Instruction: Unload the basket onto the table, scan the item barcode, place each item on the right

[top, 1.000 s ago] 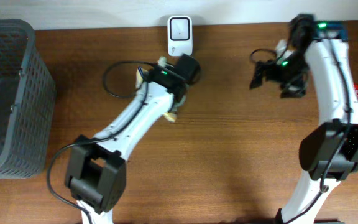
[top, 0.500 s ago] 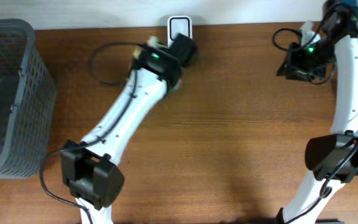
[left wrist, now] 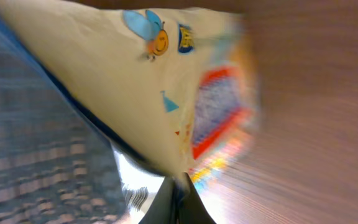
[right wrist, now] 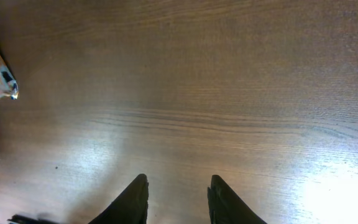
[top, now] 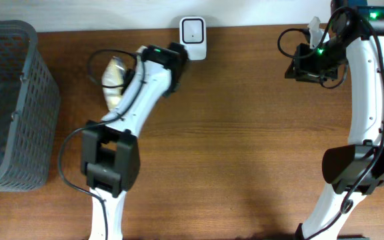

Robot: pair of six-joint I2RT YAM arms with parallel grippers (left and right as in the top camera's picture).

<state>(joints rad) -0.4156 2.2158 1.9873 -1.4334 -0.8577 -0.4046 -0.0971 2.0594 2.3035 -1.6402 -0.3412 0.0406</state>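
The left gripper (left wrist: 178, 186) pinches a cream snack packet (left wrist: 166, 81) by its edge, near the white scanner (top: 193, 30); the right gripper (right wrist: 178, 190) hangs narrowly parted and empty above the desk (right wrist: 229, 93).

— How did the view from above look?
— Bright and even, lit from overhead. The table (top: 245, 153) was sharp edge to edge, with only faint, soft shadows on the wood.
— And the left wrist camera?
— Badly smeared. The packet (left wrist: 166, 93) streaked sideways, its red print a blur, and the grey mesh (left wrist: 30, 155) behind it was only soft bands.
— The right wrist one?
— Crisper. The wood grain read clearly, but pale glare washed out the lower right corner, with a fainter sheen lower left. The right gripper (right wrist: 179, 180) showed as a dark silhouette, no detail.
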